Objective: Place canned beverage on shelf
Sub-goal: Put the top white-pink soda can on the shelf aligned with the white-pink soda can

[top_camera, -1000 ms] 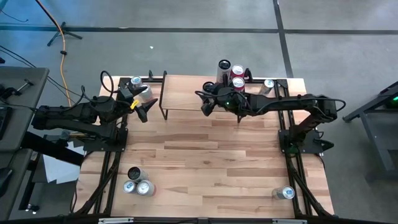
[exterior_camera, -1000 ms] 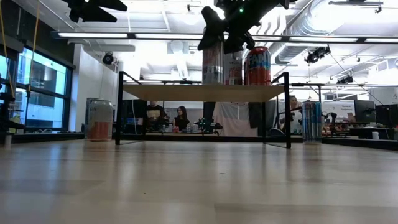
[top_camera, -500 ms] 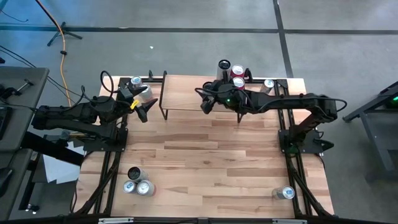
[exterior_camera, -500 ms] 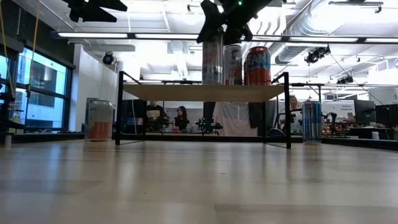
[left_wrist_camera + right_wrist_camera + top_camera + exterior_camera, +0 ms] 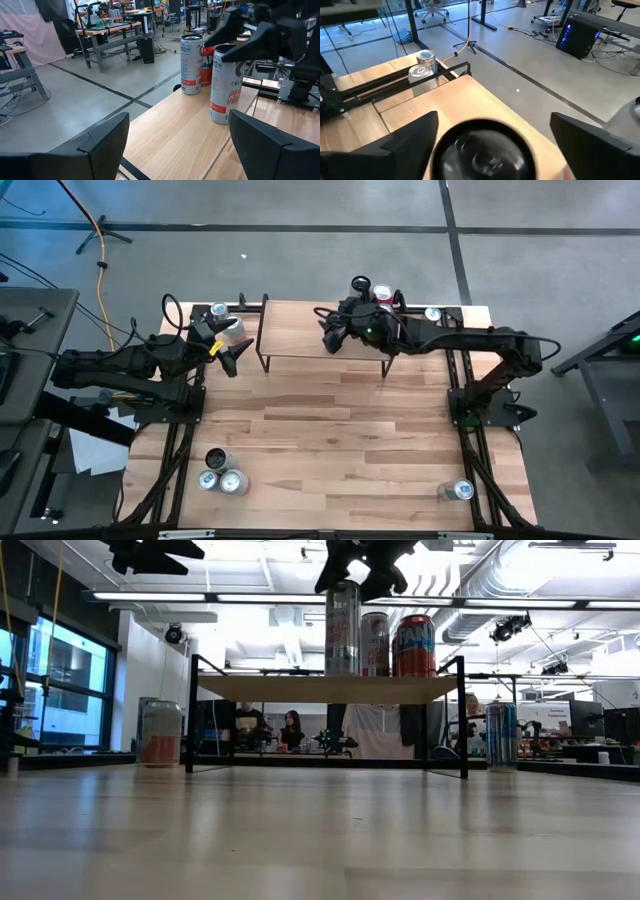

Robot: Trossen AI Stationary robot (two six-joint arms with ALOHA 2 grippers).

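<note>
From above, the right gripper [image 5: 336,332] hangs over the shelf [image 5: 300,338] near the middle of its length. A second ago it sat a touch lower; it has since risen almost straight up. The arm hides the can it brought, so I can't see a grip from here. The left gripper [image 5: 233,354] waits off the shelf's left end, unmoved, jaws apart and holding nothing.

At desk height the change is plainer. The silver can [image 5: 342,628] stands upright on the shelf plank, beside a second can [image 5: 375,643] and a red can [image 5: 414,645]. A second ago the right gripper was wrapped round its upper part; now it sits above the rim and the can's whole side shows. I'd judge it released.

The left wrist view agrees: the silver can stands on the plank on its own base, with the right arm's fingers spread just over its top.

The right wrist view looks straight down on the can's lid, with a dark finger [image 5: 405,142] well out to either side, jaws wide apart.

So the placing looks done; what's left is lifting clear without tipping it.
</note>
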